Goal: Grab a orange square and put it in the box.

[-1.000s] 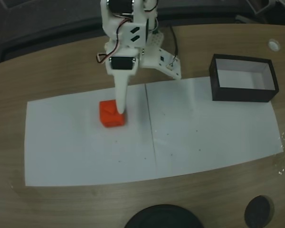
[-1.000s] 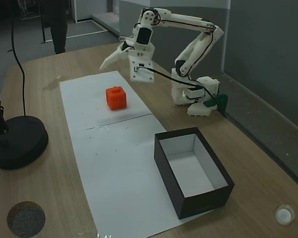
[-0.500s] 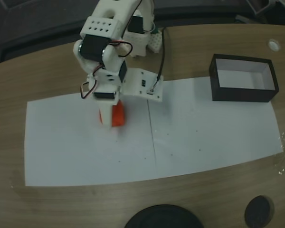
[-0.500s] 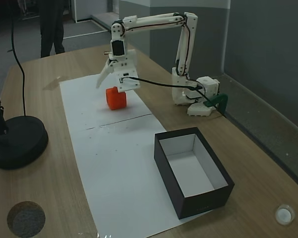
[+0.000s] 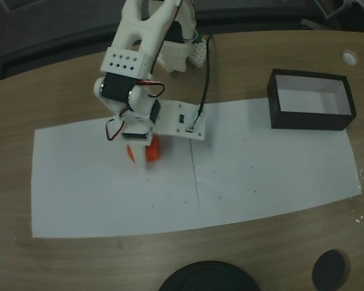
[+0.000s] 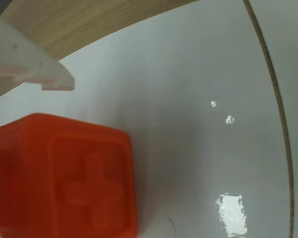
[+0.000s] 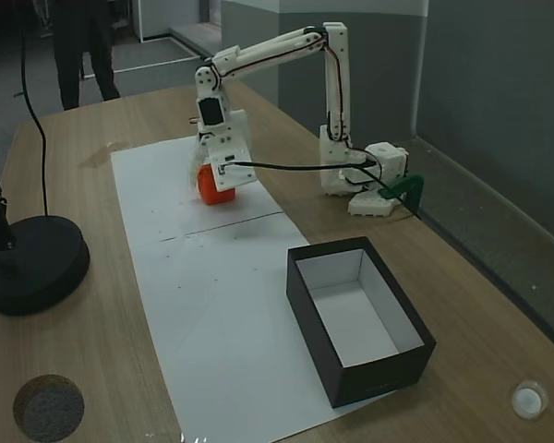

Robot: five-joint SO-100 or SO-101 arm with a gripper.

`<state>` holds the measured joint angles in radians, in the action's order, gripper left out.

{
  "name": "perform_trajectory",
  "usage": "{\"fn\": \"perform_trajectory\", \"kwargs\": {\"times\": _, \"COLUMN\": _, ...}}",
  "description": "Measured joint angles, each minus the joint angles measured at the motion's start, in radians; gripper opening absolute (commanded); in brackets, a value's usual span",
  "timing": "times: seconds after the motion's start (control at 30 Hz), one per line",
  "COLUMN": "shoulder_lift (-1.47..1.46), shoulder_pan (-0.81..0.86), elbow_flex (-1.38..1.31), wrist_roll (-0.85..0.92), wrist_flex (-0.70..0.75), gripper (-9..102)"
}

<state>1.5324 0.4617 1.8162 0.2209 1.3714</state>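
The orange square [image 5: 153,151] rests on the white paper, left of the paper's middle seam in a fixed view. It also shows as a small orange block [image 7: 218,192] in the other fixed view. My gripper [image 5: 142,151] has come down over it and hides most of it. In the side-on fixed view the gripper [image 7: 208,180] stands open with its fingers straddling the block. The wrist view shows the square [image 6: 64,178] close up at lower left, with a raised cross on top and one white finger [image 6: 30,67] just above it. The box [image 5: 309,120] stands apart, black-walled and white inside [image 7: 311,337].
Two white paper sheets [image 5: 261,170] cover the wooden table. A black lamp base [image 7: 32,263] sits on the table edge [image 5: 209,279]. A dark round disc [image 7: 48,406] and a small white cap [image 7: 528,400] lie near the corners. A person's legs [image 7: 83,46] show at the back.
The arm reached out and lowered from above and behind the orange square until the open gripper came down around it. The square and the box have not moved.
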Motion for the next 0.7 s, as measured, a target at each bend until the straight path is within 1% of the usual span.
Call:
{"fn": "perform_trajectory", "kwargs": {"times": 0.03, "shoulder_lift": 0.000, "shoulder_pan": 0.000, "elbow_flex": -0.003, "wrist_roll": 0.000, "wrist_flex": -0.015, "gripper": 9}}
{"fn": "perform_trajectory", "kwargs": {"times": 0.23, "shoulder_lift": 0.000, "shoulder_pan": 0.017, "elbow_flex": -0.008, "wrist_roll": 0.000, "wrist_flex": -0.032, "gripper": 10}}
{"fn": "perform_trajectory", "kwargs": {"times": 0.37, "shoulder_lift": -0.002, "shoulder_pan": -0.015, "elbow_flex": -0.084, "wrist_roll": -0.006, "wrist_flex": -0.002, "gripper": 10}}
{"fn": "perform_trajectory", "kwargs": {"times": 0.47, "shoulder_lift": 0.015, "shoulder_pan": -0.103, "elbow_flex": -0.207, "wrist_roll": -0.026, "wrist_flex": 0.114, "gripper": 10}}
{"fn": "perform_trajectory", "kwargs": {"times": 0.53, "shoulder_lift": 0.057, "shoulder_pan": -0.190, "elbow_flex": -0.304, "wrist_roll": -0.040, "wrist_flex": 0.190, "gripper": 10}}
{"fn": "perform_trajectory", "kwargs": {"times": 0.63, "shoulder_lift": 0.149, "shoulder_pan": -0.364, "elbow_flex": -0.463, "wrist_roll": -0.066, "wrist_flex": 0.322, "gripper": 10}}
{"fn": "perform_trajectory", "kwargs": {"times": 0.7, "shoulder_lift": 0.218, "shoulder_pan": -0.508, "elbow_flex": -0.526, "wrist_roll": -0.104, "wrist_flex": 0.356, "gripper": 10}}
